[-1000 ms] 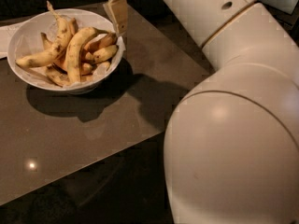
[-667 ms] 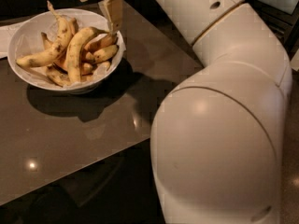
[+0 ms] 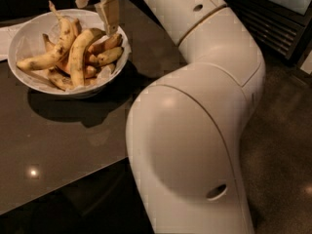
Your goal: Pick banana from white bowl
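Plainly, the robot's big cream arm (image 3: 195, 130) fills the right side, reaching over the dark counter (image 3: 63, 145). The white bowl (image 3: 19, 43) sits on the counter at upper left, heaped with bananas. The banana (image 3: 78, 55), long, curved and pale yellow, lies in the bowl's middle on top of the others. The gripper (image 3: 95, 14) hangs over the bowl's far rim, its jaws spread with nothing between them, one tip just above the banana's upper end.
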### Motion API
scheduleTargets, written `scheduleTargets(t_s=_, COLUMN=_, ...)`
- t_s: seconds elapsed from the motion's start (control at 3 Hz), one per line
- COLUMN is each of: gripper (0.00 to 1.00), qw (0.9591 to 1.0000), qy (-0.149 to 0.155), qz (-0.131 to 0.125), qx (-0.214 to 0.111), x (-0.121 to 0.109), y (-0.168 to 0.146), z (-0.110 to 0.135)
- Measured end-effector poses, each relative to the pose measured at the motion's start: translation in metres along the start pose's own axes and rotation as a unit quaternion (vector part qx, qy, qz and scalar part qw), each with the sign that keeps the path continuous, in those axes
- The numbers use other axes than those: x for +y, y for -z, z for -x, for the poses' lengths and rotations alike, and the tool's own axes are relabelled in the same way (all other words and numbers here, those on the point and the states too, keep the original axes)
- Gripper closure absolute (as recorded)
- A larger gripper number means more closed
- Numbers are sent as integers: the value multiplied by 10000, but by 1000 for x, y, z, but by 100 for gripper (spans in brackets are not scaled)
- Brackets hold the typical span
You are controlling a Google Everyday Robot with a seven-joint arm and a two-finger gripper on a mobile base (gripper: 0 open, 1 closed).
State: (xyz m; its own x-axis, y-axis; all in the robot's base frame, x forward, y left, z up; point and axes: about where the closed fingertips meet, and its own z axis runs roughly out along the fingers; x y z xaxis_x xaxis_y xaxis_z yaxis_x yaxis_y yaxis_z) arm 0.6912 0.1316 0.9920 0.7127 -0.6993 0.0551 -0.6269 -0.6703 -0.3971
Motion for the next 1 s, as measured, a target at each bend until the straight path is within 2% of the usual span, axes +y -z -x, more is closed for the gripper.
scheduleTargets(t_s=1.0, gripper=31, qw=9985, qy=-204, qz=88, qx=-504, x=-11, y=-28, z=12)
